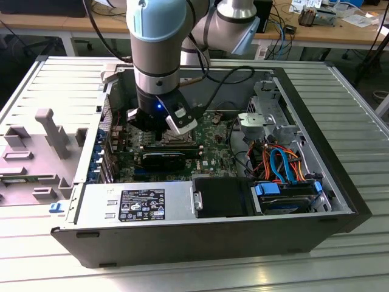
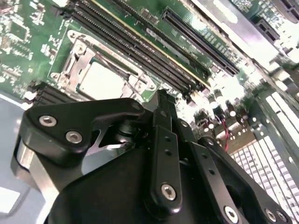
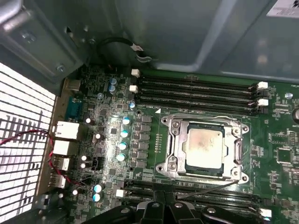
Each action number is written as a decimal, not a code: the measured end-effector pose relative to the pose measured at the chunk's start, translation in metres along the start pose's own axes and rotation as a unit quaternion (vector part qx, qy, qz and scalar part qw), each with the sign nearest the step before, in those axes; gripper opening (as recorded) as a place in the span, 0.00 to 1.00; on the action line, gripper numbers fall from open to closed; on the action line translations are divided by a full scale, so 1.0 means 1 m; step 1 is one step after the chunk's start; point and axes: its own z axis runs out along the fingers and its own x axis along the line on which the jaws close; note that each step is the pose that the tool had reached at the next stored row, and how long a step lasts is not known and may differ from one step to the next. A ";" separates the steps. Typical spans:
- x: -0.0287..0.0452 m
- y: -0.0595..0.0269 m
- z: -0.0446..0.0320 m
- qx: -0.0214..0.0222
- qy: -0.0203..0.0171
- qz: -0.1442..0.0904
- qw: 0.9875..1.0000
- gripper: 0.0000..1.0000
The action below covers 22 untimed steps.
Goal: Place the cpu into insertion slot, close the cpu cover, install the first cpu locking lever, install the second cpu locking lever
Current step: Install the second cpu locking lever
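we see the cpu (image 3: 204,147) seated in the insertion slot (image 3: 168,122) on the green motherboard (image 3: 117,112), in both wrist views. its top is a pale grey metal square with rounded corners and a faint brownish smudge across the middle; in the second wrist view the cpu (image 2: 100,81) reads almost white under the glare. the cpu cover (image 3: 236,151) lies down around it, a thin silvery frame whose square cut-out leaves the chip's top showing. a thin wire lever (image 3: 210,187) runs along one side of the socket, though we cannot say for sure whether it is latched.

the gripper (image 3: 164,204) hangs just above the board beside the socket, its black fingers (image 3: 154,207) drawn together at the tips with nothing between them. in the exterior view the gripper (image 1: 163,126) reaches down into the open computer case (image 1: 340,201), over the board's middle, with long black memory slots (image 3: 198,91) on the socket's near side.
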 end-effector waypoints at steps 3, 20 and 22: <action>-0.0067 0.0004 -0.0066 0.000 0.004 0.001 1.000 0.11; -0.0177 -0.0062 0.0183 0.000 0.016 0.003 1.000 0.11; -0.0114 -0.0066 0.0232 0.000 0.016 0.003 1.000 0.11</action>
